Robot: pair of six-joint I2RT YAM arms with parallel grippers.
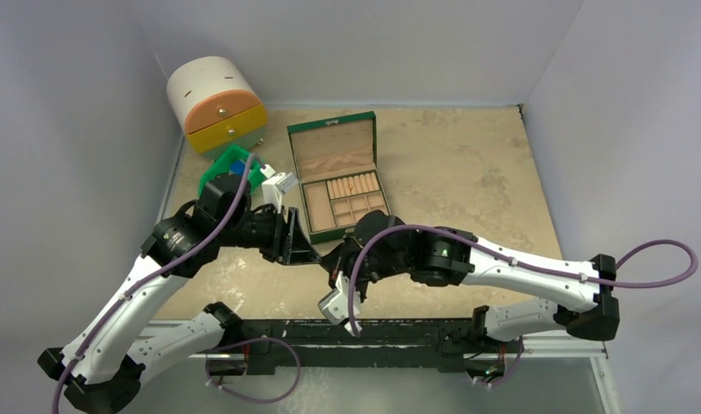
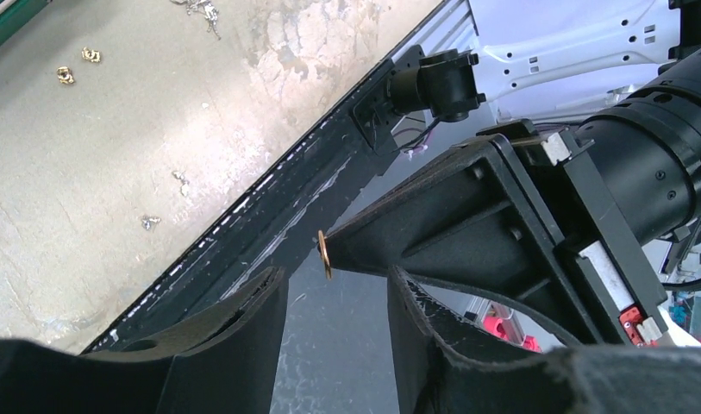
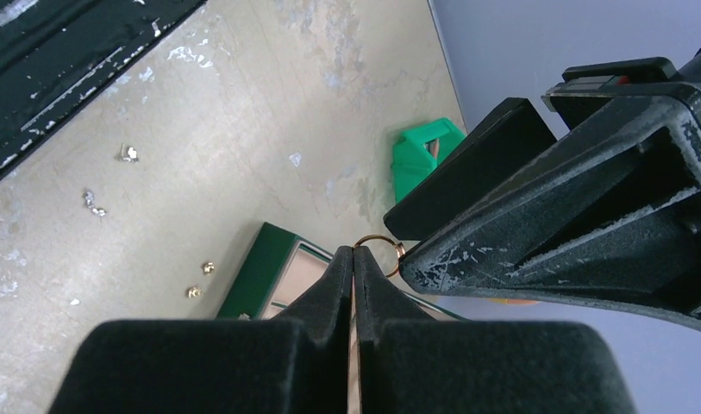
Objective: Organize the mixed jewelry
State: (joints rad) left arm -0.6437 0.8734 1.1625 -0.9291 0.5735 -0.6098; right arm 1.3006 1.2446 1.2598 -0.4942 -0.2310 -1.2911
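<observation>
My right gripper is shut on a thin gold ring and holds it above the table's near edge. The ring shows edge-on in the left wrist view, pinched at the right gripper's tip. My left gripper is open, and the ring sits just ahead of the gap between its fingers, close to one tip. In the top view the two grippers meet in front of the green jewelry box. Loose pieces lie on the table: two gold studs and small silver bits.
The green jewelry box stands open with a ring-roll row and small compartments. A green plastic bin sits to its left. A round white, orange and yellow drawer box stands at the back left. The black front rail runs under the grippers.
</observation>
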